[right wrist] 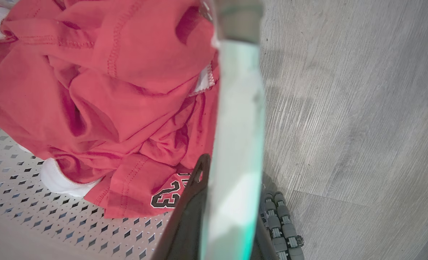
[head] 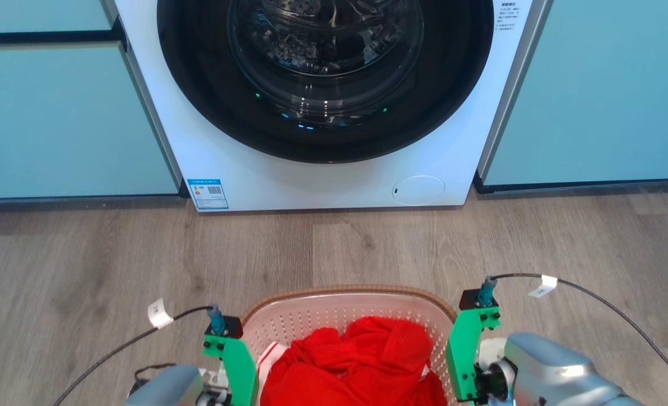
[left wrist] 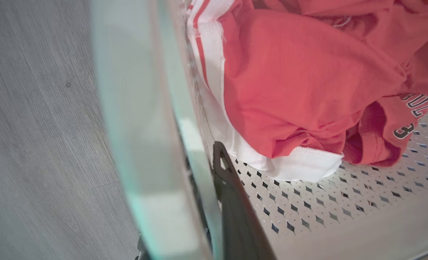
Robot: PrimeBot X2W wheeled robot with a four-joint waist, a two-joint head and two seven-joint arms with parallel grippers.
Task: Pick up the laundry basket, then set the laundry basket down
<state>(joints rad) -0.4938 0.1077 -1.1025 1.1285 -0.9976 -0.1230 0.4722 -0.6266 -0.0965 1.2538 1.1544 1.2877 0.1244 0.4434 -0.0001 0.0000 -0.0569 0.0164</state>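
The left fingers (left wrist: 235, 202) and right fingers (right wrist: 188, 213) each clamp a side wall of the laundry basket (head: 311, 318), one finger inside it. Between them a crumpled red jersey (head: 362, 361) lies in the basket; farther ahead comes wooden floor (head: 334, 248), then a white washing machine (head: 311, 180).

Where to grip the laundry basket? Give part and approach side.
On the laundry basket, take the left and right side walls at the rim, from above, left tool and right tool each straddling one. Its thin walls fit between fingers; it looks too wide for one tool.
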